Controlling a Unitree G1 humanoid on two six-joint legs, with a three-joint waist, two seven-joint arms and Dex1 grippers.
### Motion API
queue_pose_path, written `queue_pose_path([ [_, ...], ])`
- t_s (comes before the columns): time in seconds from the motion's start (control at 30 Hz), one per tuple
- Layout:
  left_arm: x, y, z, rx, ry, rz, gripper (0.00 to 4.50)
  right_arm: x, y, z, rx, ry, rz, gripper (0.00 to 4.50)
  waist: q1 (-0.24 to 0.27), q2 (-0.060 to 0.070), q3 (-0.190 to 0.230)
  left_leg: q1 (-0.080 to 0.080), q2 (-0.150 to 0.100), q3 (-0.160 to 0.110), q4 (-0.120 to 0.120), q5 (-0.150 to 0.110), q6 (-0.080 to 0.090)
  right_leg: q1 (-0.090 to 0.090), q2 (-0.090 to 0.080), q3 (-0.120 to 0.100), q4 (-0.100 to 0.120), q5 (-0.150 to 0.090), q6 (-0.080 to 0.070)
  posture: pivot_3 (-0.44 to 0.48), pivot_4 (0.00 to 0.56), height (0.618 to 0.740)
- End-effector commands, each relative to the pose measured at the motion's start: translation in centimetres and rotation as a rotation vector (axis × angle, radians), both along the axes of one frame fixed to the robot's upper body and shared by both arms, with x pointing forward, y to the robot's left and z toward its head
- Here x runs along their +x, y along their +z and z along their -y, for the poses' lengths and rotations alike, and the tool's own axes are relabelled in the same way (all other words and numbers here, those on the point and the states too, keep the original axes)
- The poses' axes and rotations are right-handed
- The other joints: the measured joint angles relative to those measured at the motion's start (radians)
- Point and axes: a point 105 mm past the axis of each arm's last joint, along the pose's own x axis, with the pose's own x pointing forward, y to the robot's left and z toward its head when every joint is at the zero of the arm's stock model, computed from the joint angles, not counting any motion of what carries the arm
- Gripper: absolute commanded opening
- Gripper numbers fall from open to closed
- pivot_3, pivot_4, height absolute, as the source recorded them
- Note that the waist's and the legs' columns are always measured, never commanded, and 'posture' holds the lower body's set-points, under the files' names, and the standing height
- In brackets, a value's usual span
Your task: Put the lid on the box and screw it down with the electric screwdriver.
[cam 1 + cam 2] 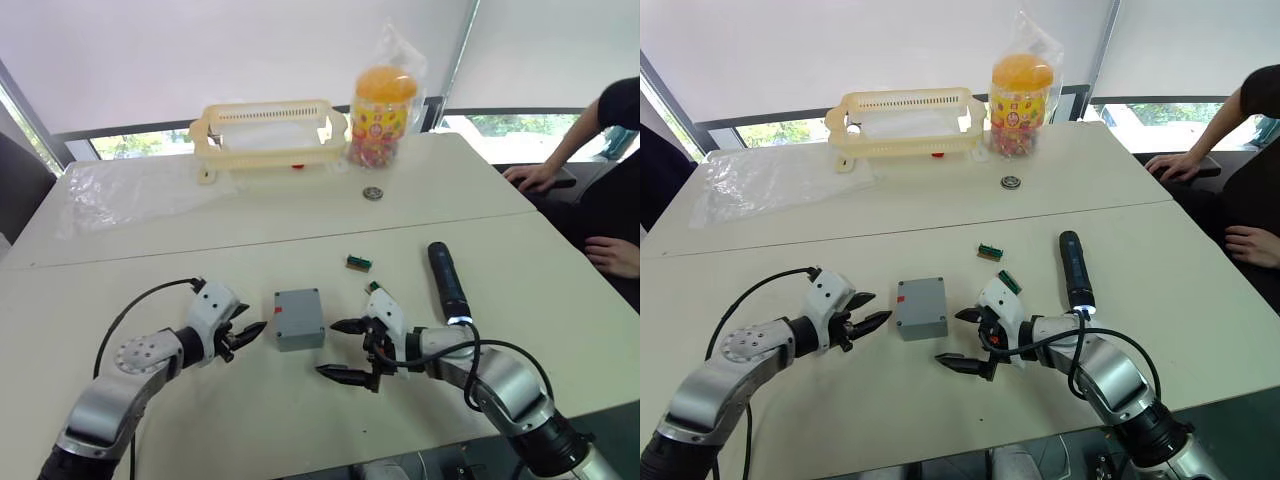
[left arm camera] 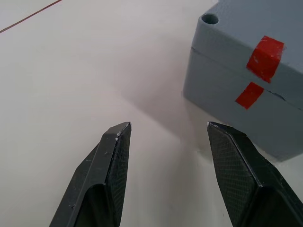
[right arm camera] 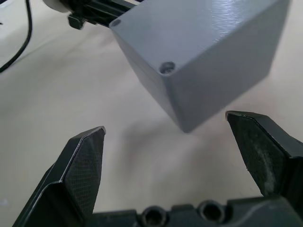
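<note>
The small square grey plastic box (image 1: 299, 318) sits on the cream table (image 1: 300, 230) at lower centre of the head view, its flat grey lid (image 2: 265, 28) already on top and red tape marks on the side facing the left hand (image 1: 243, 337). That hand lies just left of the box, fingers slightly parted and empty. The right hand (image 1: 345, 352) rests just right of it, wide open, holding nothing. The long black pen-like electric screwdriver (image 1: 447, 282) lies right of centre.
</note>
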Motion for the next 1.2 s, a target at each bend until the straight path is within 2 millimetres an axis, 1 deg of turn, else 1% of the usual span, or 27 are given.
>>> queue_pose_path([
  [0.03, 0.5, 0.7, 1.1, -0.001, -0.038, 0.045, 2.57, -0.5, 0.8, -1.0, 0.021, 0.051, 0.023, 4.45, 0.000, 0.000, 0.000, 0.000, 0.000, 0.000, 0.000, 0.000, 0.000, 0.000, 0.000, 0.000, 0.000, 0.000, 0.000, 0.000, 0.150, 0.740],
  [0.2, 1.7, 1.1, 2.1, -0.017, -0.072, 0.057, 2.57, -1.3, 1.1, -1.8, 0.010, 0.094, 0.009, 4.45, 0.000, 0.000, 0.000, 0.000, 0.000, 0.000, 0.000, 0.000, 0.000, 0.000, 0.000, 0.000, 0.001, 0.000, 0.000, 0.000, 0.150, 0.740],
  [0.3, 2.3, 1.2, 2.4, -0.007, -0.089, 0.068, 2.57, -1.7, 1.1, -2.1, 0.006, 0.105, -0.005, 4.45, 0.000, 0.000, 0.000, 0.000, 0.000, -0.001, 0.000, 0.000, 0.000, 0.000, 0.000, 0.000, 0.002, 0.000, 0.000, 0.000, 0.150, 0.740],
  [0.43, 3.6, 1.3, 2.7, 0.020, -0.121, 0.089, 2.57, -2.4, 0.8, -2.9, 0.008, 0.117, -0.028, 4.45, 0.000, 0.000, 0.000, 0.000, 0.000, -0.001, 0.000, 0.000, 0.000, 0.000, 0.000, -0.001, 0.002, 0.000, 0.000, 0.000, 0.150, 0.740],
  [0.57, 4.8, 1.3, 2.6, 0.049, -0.131, 0.112, 2.57, -2.8, 0.7, -3.3, 0.008, 0.113, -0.034, 4.45, 0.000, 0.000, 0.000, 0.000, 0.000, -0.001, 0.000, 0.000, 0.000, 0.000, 0.000, -0.001, 0.002, 0.000, 0.000, 0.000, 0.150, 0.740],
  [0.63, 5.4, 1.7, 2.1, 0.051, -0.111, 0.130, 2.57, -2.5, 1.3, -2.8, 0.026, 0.079, -0.030, 4.45, -0.001, 0.000, 0.000, 0.000, 0.000, -0.001, 0.000, 0.000, 0.000, -0.001, 0.000, -0.001, 0.002, 0.000, 0.000, 0.000, 0.150, 0.740],
  [0.77, 5.9, 2.5, 0.1, 0.053, -0.038, 0.159, 2.57, -1.9, 3.0, -1.0, 0.059, 0.012, -0.018, 4.45, 0.000, 0.000, 0.000, 0.000, 0.000, -0.001, 0.000, 0.000, 0.000, -0.001, 0.000, -0.001, 0.003, 0.000, 0.000, 0.000, 0.150, 0.740],
  [0.83, 5.4, 2.8, -1.2, 0.029, 0.010, 0.151, 2.57, -1.5, 4.1, 0.3, 0.080, -0.020, -0.003, 4.45, -0.002, 0.000, 0.000, 0.000, 0.000, -0.001, 0.000, 0.000, 0.000, -0.001, 0.000, -0.001, 0.003, 0.000, 0.001, 0.000, 0.150, 0.740],
  [0.9, 4.8, 3.0, -2.0, 0.005, 0.035, 0.140, 2.57, -1.2, 4.9, 1.1, 0.095, -0.042, 0.013, 4.45, -0.003, 0.000, 0.000, 0.000, 0.000, -0.001, 0.000, 0.000, 0.000, -0.001, 0.000, -0.001, 0.003, 0.000, 0.001, 0.000, 0.150, 0.740],
  [1.0, 2.3, 3.0, -2.8, -0.051, 0.040, 0.095, 2.57, 0.0, 6.0, 2.6, 0.071, -0.066, 0.105, 4.45, -0.003, 0.000, 0.000, 0.000, 0.000, -0.001, 0.000, 0.000, 0.000, -0.001, 0.000, -0.001, 0.004, 0.000, 0.001, 0.000, 0.150, 0.740],
  [1.07, 1.3, 3.4, -3.0, -0.091, 0.046, 0.078, 2.57, 0.2, 5.8, 2.8, 0.036, -0.036, 0.133, 4.45, -0.002, 0.000, 0.000, 0.000, 0.000, -0.001, 0.000, 0.000, 0.000, -0.002, 0.000, -0.001, 0.004, 0.000, 0.001, 0.000, 0.150, 0.740],
  [1.2, -0.6, 2.5, -2.7, -0.073, 0.034, 0.028, 2.57, 1.0, 4.3, 2.7, -0.017, 0.009, 0.148, 4.45, -0.001, -0.001, 0.000, 0.000, 0.000, -0.001, 0.000, 0.000, 0.000, -0.001, 0.000, -0.001, 0.004, 0.000, 0.001, 0.000, 0.150, 0.740],
])
